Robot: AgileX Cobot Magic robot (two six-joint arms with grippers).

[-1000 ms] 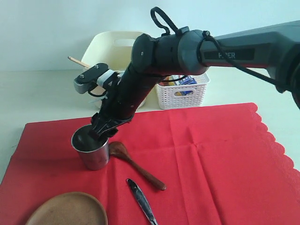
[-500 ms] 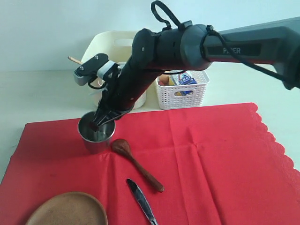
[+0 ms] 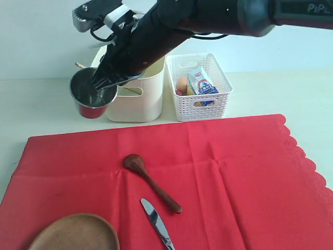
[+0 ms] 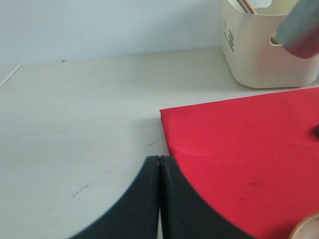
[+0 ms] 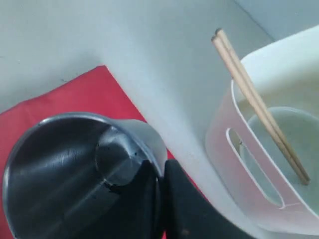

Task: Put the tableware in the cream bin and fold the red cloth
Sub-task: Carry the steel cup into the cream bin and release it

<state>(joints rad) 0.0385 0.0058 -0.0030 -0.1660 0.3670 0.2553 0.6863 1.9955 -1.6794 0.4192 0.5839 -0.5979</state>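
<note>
My right gripper (image 3: 105, 79) is shut on the rim of the steel cup (image 3: 91, 95), holding it in the air just left of the cream bin (image 3: 136, 103). In the right wrist view the cup (image 5: 70, 164) hangs beside the bin (image 5: 259, 149), which holds two chopsticks (image 5: 259, 104) and the pale bowl (image 5: 294, 144). On the red cloth (image 3: 239, 177) lie the dark wooden spoon (image 3: 151, 180), the metal knife (image 3: 157, 223) and the brown wooden plate (image 3: 75, 233). My left gripper (image 4: 159, 162) is shut and empty, raised well above the table.
A white lattice basket (image 3: 200, 87) with an egg and a small carton stands right of the cream bin. Bare pale table (image 4: 79, 114) lies left of the cloth.
The right gripper has lifted the steel cup off the red cloth and carried it up and back, to beside the cream bin. Spoon, knife and plate have stayed in place.
</note>
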